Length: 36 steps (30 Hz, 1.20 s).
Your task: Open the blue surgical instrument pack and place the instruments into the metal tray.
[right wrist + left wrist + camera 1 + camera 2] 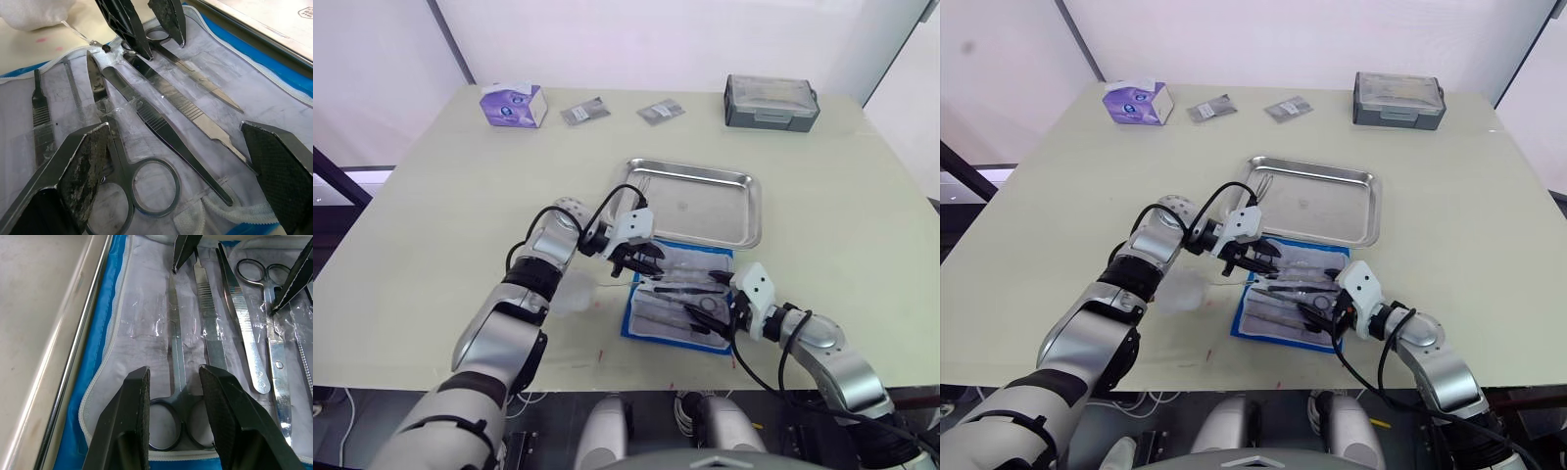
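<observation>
The blue surgical instrument pack (677, 294) lies unfolded just short of the metal tray (697, 201)'s near rim, both spread-fingered grippers, left gripper (644, 258) and right gripper (717, 318), poised over its instruments (178, 362).

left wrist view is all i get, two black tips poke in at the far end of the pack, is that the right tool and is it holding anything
Observer: Yes, that is the right tool. It is open and holds nothing; its fingers stand either side of the silver scissors, which lie in their pocket.
Operator: anything in the tray yet
Observer: The metal tray has what looks like one slim thing at its far left corner, too small to identify.
</observation>
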Tool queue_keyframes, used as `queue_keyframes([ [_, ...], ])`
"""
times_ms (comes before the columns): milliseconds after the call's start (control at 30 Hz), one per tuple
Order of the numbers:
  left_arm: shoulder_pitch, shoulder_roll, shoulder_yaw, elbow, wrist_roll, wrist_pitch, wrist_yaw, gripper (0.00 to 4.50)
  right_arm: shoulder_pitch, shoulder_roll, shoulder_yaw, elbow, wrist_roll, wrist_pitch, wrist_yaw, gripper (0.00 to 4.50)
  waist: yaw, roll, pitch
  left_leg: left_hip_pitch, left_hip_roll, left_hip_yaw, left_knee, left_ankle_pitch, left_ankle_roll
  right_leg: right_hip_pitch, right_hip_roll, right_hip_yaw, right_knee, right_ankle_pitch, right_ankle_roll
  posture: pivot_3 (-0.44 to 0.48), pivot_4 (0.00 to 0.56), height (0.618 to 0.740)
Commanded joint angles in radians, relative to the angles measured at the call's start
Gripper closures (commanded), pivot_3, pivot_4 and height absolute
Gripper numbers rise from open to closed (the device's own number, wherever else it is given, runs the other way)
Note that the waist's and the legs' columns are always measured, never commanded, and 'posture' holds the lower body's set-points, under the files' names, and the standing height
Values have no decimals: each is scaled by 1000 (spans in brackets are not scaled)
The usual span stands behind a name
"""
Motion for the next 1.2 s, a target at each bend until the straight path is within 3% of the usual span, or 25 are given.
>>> queue_keyframes([
  [33, -25, -3, 4, -1, -5, -1, -4, 2821, 29, -9, 37, 99, -41, 67, -11, 0, 0, 0, 0, 0, 0, 0, 0, 0, 0, 0, 0, 0, 0, 0, 0, 0, 150, 738],
  [533, -24, -10, -6, 25, 7, -11, -4, 2821, 25, -1, 37, 103, -41, 65, -14, 0, 0, 0, 0, 0, 0, 0, 0, 0, 0, 0, 0, 0, 0, 0, 0, 0, 150, 738],
  [600, -26, -12, -7, 31, 10, -16, -3, 3202, 25, -1, 36, 103, -42, 65, -14, 0, 0, 0, 0, 0, 0, 0, 0, 0, 0, 0, 0, 0, 0, 0, 0, 0, 150, 738],
  [700, -29, -15, -7, 37, 10, -21, -3, 4481, 25, -1, 35, 102, -41, 65, -14, 0, 0, 0, 0, 0, 0, 0, 0, 0, 0, 0, 0, 0, 0, 0, 0, 0, 150, 738],
  [1200, -65, 12, -8, -27, 4, 13, -60, 4481, 21, -1, 34, 109, -39, 68, -10, 0, 0, 0, 0, 0, 0, 0, 0, 0, 0, 0, 0, 0, 0, 0, 0, 0, 150, 738],
])
